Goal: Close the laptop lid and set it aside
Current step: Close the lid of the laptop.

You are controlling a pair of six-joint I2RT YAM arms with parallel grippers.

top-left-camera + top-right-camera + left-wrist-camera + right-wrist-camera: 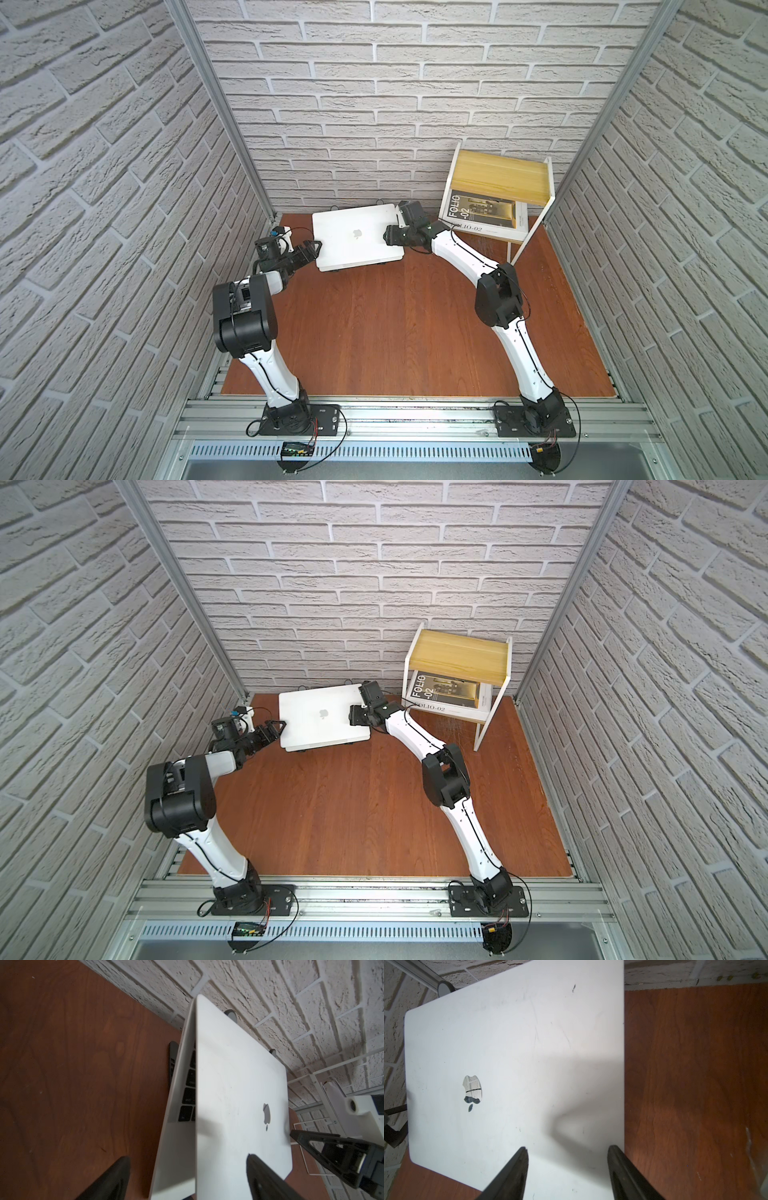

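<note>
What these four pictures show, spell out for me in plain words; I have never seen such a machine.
Two white-and-black robot arms, left and right, are bolted to a metal rail at the near edge of a reddish-brown wooden table. Two pictures look down from overhead; two come from cameras on the wrists. At the far side sits a slim silver-white laptop, its lid nearly shut: black keys show through the gap. Beside it stands a white wire shelf with a yellow wooden top, a black-and-white book underneath. The left gripper and right gripper are open, holding nothing.
</note>
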